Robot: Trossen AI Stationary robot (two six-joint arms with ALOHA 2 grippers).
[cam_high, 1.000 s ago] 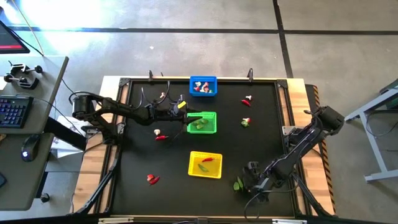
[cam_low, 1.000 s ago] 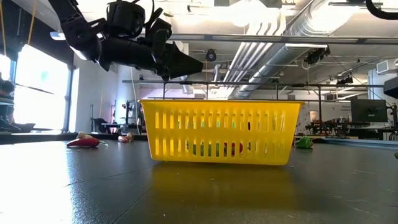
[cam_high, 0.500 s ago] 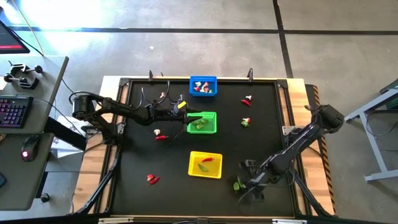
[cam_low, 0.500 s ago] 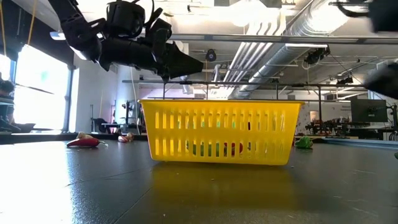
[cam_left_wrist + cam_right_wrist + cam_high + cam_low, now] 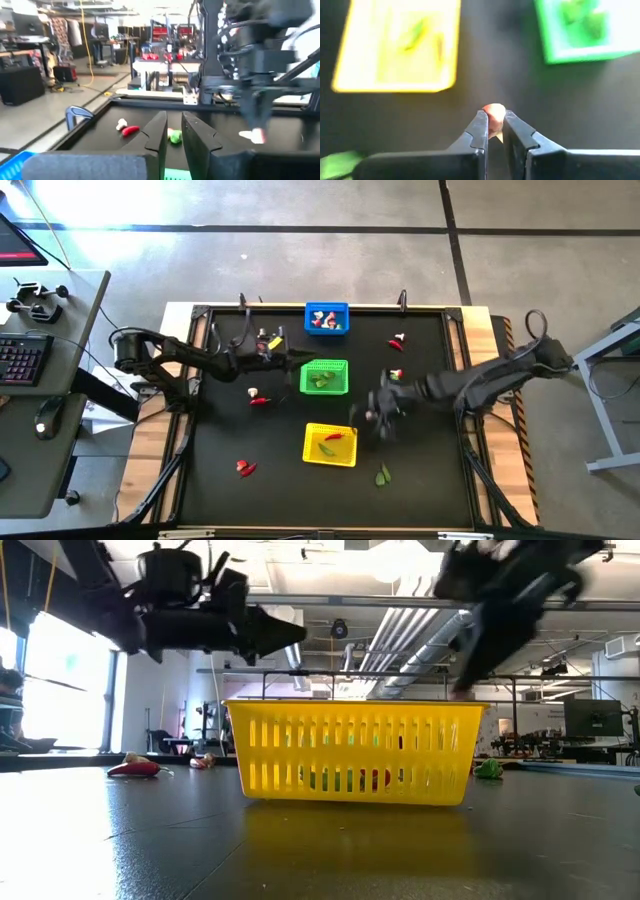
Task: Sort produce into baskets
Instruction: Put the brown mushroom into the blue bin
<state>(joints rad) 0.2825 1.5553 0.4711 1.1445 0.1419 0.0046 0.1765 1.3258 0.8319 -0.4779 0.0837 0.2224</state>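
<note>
Three baskets stand in a column down the mat: blue (image 5: 327,318) far, green (image 5: 324,376) middle, yellow (image 5: 330,444) near. My right gripper (image 5: 493,120) hangs blurred above the mat (image 5: 374,416) between the green and yellow baskets, shut on a small pale-and-red piece (image 5: 493,111). My left gripper (image 5: 298,357) hovers level just left of the green basket. In its wrist view its fingers (image 5: 173,120) stand close together with nothing between them. Loose produce lies around: a green leafy bit (image 5: 384,475), chillies (image 5: 258,399) (image 5: 245,469), and bits at the far right (image 5: 398,342) (image 5: 395,377). My right gripper pinches the small pale-and-red piece (image 5: 493,111) between the free ends of its two fingers. The fingers come from above, pointing down at the mat. The piece is lifted clear of the table.
The black mat has a raised frame (image 5: 200,320). A desk with a keyboard (image 5: 20,358) stands beyond the table's left edge. Bare mat lies in the near right corner. In the low view the yellow basket (image 5: 355,752) fills the middle.
My right gripper has risen from the near right corner beside the green leafy bit and swung toward the table's far and left, to above the gap between the yellow and green baskets. The leafy bit has stayed put. My left gripper has drawn back a little toward the table's left.
</note>
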